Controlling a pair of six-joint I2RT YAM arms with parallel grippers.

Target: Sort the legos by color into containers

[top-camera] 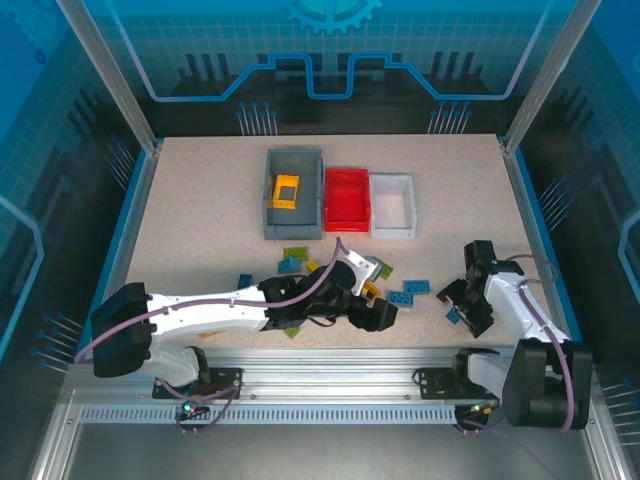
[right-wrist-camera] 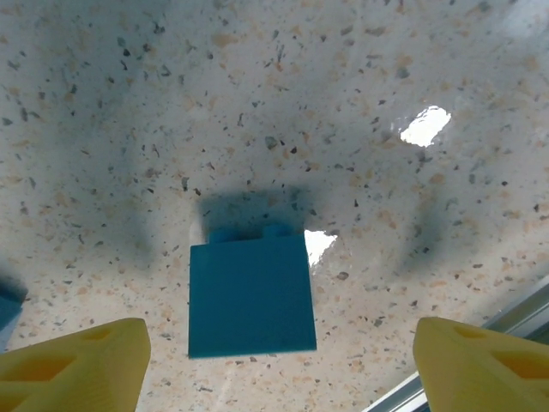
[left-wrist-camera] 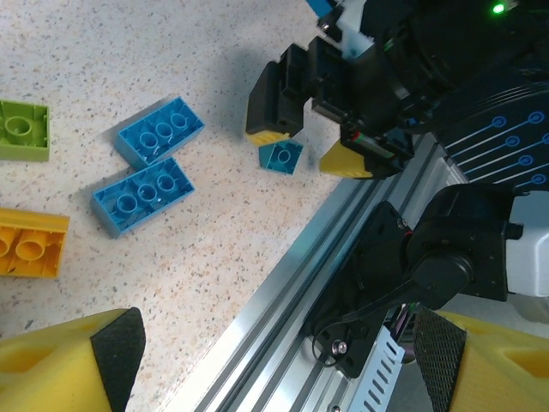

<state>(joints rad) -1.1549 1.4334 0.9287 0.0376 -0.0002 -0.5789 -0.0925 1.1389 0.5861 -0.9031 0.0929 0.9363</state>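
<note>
A small blue lego (right-wrist-camera: 250, 296) lies on the table between the wide-apart yellow fingertips of my right gripper (right-wrist-camera: 279, 369), untouched. The left wrist view shows the same brick (left-wrist-camera: 281, 156) under the right gripper (left-wrist-camera: 313, 129). From above, the right gripper (top-camera: 462, 305) hovers at the front right. My left gripper (top-camera: 383, 314) is open and holds nothing, and its fingertips (left-wrist-camera: 69, 360) frame the table's front rail. Two blue legos (left-wrist-camera: 159, 130) (left-wrist-camera: 141, 195), a green one (left-wrist-camera: 23, 130) and an orange one (left-wrist-camera: 30, 245) lie nearby. The gray bin (top-camera: 275, 210) holds an orange lego (top-camera: 286, 190).
The red bin (top-camera: 347, 212) and the white bin (top-camera: 392, 228) stand right of the gray one at mid-table. More loose legos, such as a green one (top-camera: 295, 253) and a blue one (top-camera: 412, 290), lie around the left arm. The metal front rail (left-wrist-camera: 283, 292) runs along the table's front edge.
</note>
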